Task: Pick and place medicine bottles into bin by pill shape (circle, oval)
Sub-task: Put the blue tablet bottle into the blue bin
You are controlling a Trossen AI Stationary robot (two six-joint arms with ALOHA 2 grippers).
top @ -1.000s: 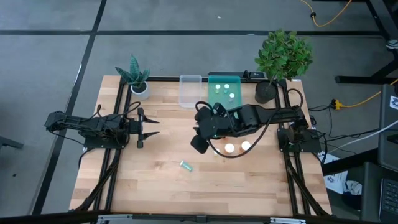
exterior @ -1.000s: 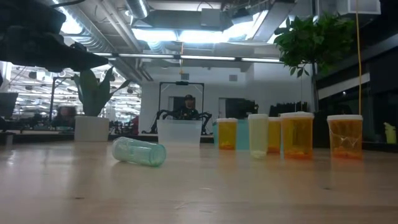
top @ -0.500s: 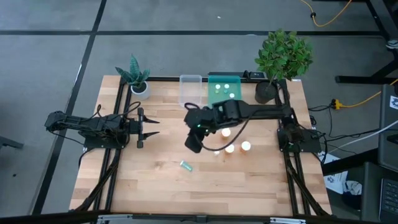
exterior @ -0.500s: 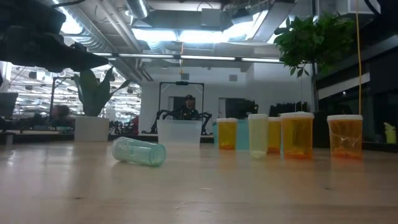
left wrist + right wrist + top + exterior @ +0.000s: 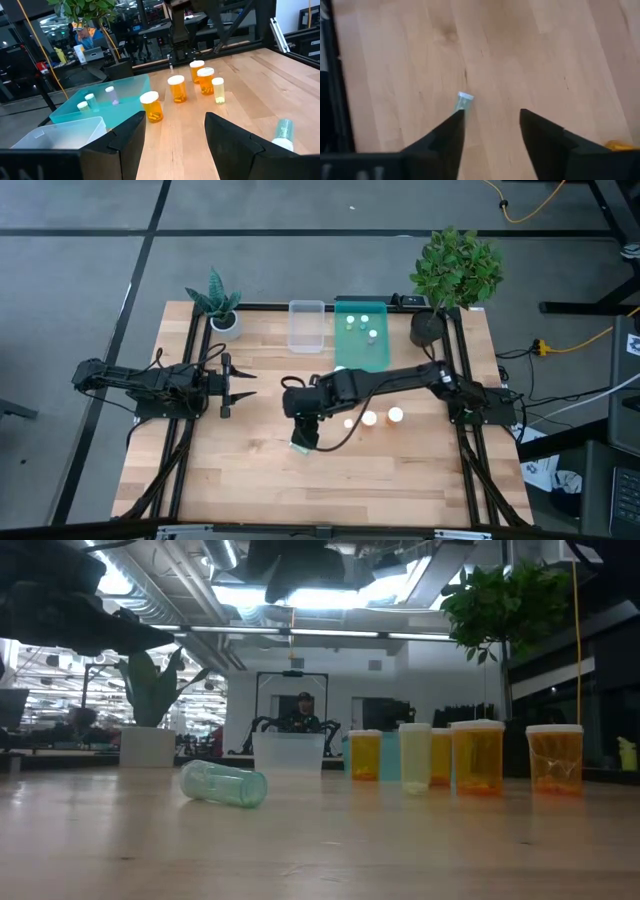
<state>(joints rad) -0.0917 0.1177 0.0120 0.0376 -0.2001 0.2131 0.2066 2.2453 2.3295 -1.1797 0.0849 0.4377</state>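
Medicine bottle (image 5: 298,446), pale green, lies tipped on bare table (image 5: 230,470) beneath the right hand (image 5: 306,436), fingers apart, empty.

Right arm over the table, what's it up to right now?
The right gripper hangs with open fingers above the pale green bottle lying on its side on the table, apparently lining up a pick. Three small bottles already sit in the teal bin; the clear bin looks empty. Orange bottles stand waiting. The left gripper waits at the left side, holding nothing.
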